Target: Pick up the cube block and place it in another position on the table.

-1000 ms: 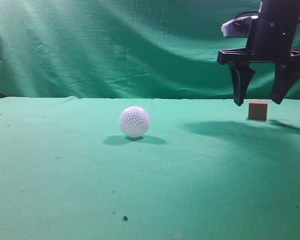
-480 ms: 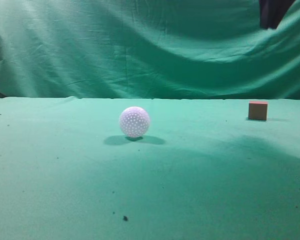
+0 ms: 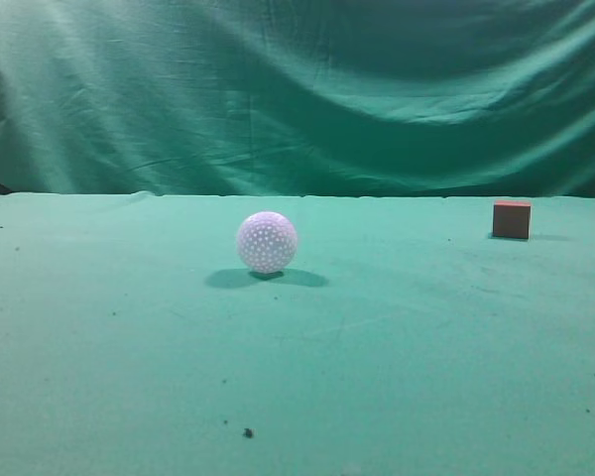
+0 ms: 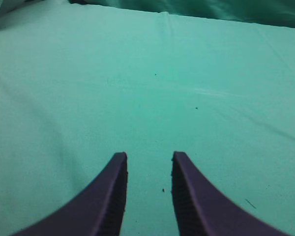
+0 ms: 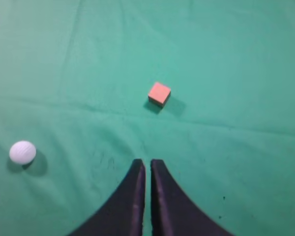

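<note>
The reddish-brown cube block (image 3: pixel 512 219) sits alone on the green table (image 3: pixel 397 337) at the far right; it also shows in the right wrist view (image 5: pixel 159 93). My right gripper (image 5: pixel 147 163) is shut and empty, high above the table and well short of the cube. My left gripper (image 4: pixel 148 157) is open and empty over bare green cloth. Neither gripper shows in the exterior view.
A white dimpled ball (image 3: pixel 267 242) rests near the table's middle, left of the cube; it also shows in the right wrist view (image 5: pixel 22 152). A wrinkled green backdrop (image 3: pixel 278 89) hangs behind the table. Small dark specks dot the cloth.
My right gripper, open just above the cube a second ago, has risen out of the exterior view and closed. The cube and ball have not moved.
</note>
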{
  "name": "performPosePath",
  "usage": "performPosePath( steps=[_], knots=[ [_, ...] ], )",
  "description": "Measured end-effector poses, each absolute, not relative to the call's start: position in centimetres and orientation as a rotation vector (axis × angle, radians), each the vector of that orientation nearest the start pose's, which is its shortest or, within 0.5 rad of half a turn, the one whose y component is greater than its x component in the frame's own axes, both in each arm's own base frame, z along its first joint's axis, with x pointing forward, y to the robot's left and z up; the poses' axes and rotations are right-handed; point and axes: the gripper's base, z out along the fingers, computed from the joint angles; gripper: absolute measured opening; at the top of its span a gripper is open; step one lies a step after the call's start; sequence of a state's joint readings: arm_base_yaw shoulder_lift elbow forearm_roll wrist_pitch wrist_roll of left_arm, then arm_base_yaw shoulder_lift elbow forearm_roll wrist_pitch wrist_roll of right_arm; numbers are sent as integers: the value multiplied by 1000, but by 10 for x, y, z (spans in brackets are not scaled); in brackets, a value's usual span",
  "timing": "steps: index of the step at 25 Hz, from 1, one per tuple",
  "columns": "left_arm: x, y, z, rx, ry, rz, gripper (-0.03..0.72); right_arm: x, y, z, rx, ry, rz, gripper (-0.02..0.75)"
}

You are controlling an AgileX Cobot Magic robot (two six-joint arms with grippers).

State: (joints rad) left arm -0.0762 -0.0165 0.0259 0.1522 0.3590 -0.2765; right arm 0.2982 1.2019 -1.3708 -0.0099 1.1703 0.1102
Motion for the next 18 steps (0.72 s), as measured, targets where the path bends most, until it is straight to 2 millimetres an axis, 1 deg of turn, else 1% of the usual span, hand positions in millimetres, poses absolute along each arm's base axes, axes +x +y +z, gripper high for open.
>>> performPosePath(
  steps=[3,6,10,14,16,18],
  knots=[
    [53,1,173,-90,1847,-97,262,175,53,402,-228,2442,177,0],
    [53,1,173,-90,1847,-97,262,138,43,391,-222,2383,203,0],
    [53,1,173,-90,1847,-97,262,98,31,377,-214,2308,227,0],
    [53,1,173,-90,1847,-97,262,70,24,369,-214,2298,242,0],
    [53,1,173,-90,1847,-97,262,60,21,365,-218,2330,234,0],
    [53,1,173,-90,1847,-97,262,54,17,363,-220,2352,202,0]
  ],
)
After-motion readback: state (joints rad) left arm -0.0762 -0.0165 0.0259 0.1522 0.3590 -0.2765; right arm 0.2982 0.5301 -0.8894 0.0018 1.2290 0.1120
